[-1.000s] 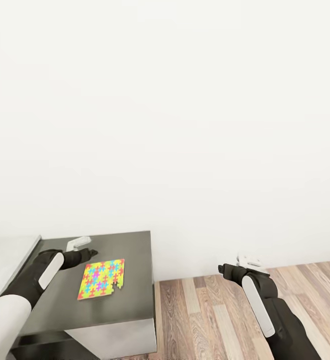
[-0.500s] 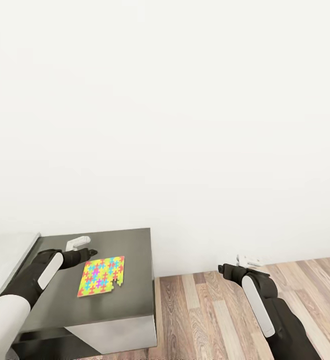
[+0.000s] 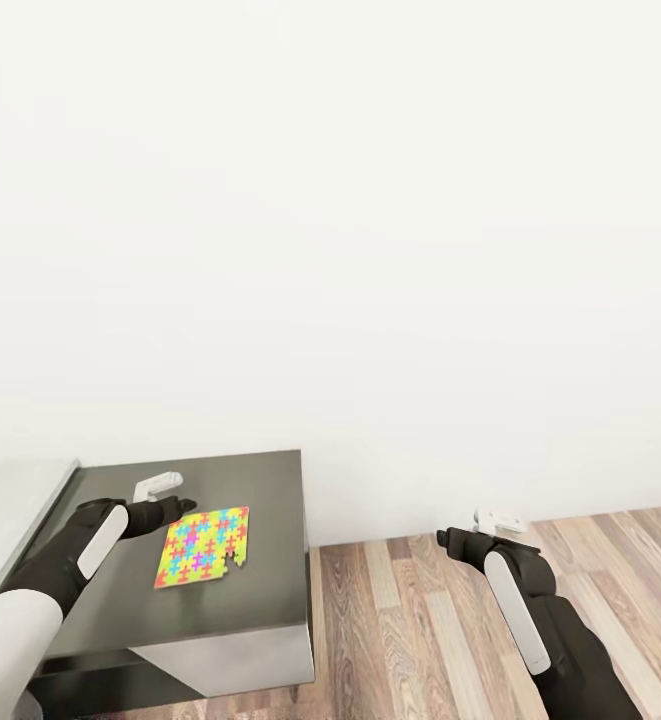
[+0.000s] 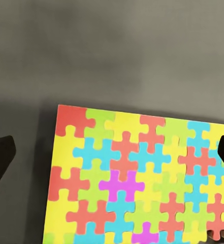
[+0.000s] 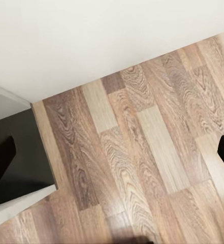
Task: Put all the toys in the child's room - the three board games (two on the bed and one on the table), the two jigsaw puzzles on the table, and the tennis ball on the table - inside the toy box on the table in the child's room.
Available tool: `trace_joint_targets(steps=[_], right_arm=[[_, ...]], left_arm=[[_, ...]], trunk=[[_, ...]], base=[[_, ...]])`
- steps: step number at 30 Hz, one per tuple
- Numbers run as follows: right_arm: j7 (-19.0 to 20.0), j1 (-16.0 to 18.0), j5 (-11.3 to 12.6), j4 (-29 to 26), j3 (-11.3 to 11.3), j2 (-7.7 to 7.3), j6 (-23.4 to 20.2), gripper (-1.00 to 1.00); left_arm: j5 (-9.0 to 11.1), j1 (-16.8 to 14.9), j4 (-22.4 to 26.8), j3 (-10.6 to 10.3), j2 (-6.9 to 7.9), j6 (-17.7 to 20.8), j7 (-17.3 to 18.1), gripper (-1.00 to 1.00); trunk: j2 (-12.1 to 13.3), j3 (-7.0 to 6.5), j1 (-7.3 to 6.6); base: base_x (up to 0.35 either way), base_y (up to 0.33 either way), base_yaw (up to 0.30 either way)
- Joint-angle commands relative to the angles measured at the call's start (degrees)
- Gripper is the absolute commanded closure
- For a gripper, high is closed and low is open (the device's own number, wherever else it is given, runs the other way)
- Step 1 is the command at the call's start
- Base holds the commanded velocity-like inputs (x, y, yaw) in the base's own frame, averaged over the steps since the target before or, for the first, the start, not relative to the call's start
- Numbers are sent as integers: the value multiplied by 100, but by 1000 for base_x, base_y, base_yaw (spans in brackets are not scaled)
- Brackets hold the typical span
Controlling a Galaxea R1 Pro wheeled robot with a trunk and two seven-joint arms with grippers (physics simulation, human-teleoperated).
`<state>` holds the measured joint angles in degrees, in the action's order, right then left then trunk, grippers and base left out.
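A flat square neon jigsaw puzzle (image 3: 203,546) lies on the dark grey top of the low bench (image 3: 270,590), unobstructed. The left tool (image 3: 175,497) hovers above its far edge, fingers spread wide. The right tool (image 3: 500,521), apparently open too, hangs over brown wood-plank floor (image 3: 420,630) beside the plain white wall (image 3: 370,250).

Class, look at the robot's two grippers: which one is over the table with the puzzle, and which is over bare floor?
The left gripper is over the dark table, at the jigsaw puzzle. The right gripper hangs over the wood floor, beside the table.
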<state>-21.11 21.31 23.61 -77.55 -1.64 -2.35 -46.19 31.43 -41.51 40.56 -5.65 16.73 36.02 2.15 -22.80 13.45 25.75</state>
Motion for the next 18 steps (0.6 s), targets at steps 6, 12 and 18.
trace_joint_targets(steps=[6,12,18], right_arm=[[-60,3,56,-2,-14,25,-13,-100],[-60,5,56,2,-13,58,-13,-100],[-60,3,56,2,-15,66,-13,-100]], left_arm=[[-11,-6,4,-16,5,14,13,-100],[-10,-3,4,-21,5,13,13,-100],[-6,-1,4,-23,5,12,18,-100]], trunk=[[-12,68,3],[-12,125,3],[-12,181,3]], base=[[0,0,0],[0,0,0],[0,0,0]])
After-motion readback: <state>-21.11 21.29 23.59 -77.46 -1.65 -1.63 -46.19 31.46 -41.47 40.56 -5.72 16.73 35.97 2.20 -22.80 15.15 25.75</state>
